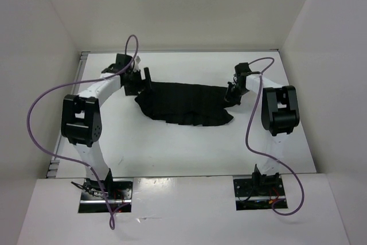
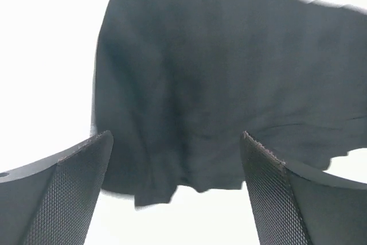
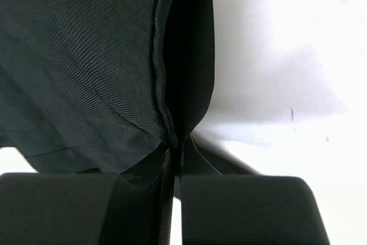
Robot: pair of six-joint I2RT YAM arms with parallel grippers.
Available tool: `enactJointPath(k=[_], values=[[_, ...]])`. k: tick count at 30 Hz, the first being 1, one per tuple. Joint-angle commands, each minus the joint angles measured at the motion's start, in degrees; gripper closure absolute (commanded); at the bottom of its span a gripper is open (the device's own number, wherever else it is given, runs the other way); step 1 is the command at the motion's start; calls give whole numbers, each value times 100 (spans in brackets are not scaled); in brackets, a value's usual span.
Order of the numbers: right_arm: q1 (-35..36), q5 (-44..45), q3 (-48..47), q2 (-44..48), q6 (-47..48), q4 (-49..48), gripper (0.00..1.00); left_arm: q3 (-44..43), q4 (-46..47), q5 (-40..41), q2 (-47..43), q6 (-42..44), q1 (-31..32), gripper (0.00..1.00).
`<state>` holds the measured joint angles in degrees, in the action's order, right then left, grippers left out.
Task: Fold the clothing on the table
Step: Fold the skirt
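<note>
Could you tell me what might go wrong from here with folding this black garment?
The right gripper pinches only an edge of the black pleated garment, so the fabric might slip out when lifted. The left gripper is open at the other end, gripping nothing; if the right side moves alone, the garment could drag and bunch on the table.

Right fingers (image 3: 246,207) pinched on clothing (image 3: 86,67).
Finger tips meet with a thin fold of black ribbed fabric caught between them. A seam (image 3: 159,78) runs down into the pinch. Clothing fills left and centre; white table (image 3: 304,44) at right, with a soft shadow (image 3: 252,101) beside the fabric.
</note>
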<state>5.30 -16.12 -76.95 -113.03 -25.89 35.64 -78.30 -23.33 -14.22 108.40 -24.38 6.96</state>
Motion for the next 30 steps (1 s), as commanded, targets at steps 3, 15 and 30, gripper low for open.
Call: enactJointPath(k=[3,15,30], values=[[-11,-312,-356,-394,471,163,100,-1369,-415,-212,-340,274,314,5],[-11,-313,-576,-448,532,268,100,-2769,22,-1074,1508,171,1317,100],[-11,-366,-848,-500,638,426,100,-3490,110,-1181,2721,-199,1782,100]])
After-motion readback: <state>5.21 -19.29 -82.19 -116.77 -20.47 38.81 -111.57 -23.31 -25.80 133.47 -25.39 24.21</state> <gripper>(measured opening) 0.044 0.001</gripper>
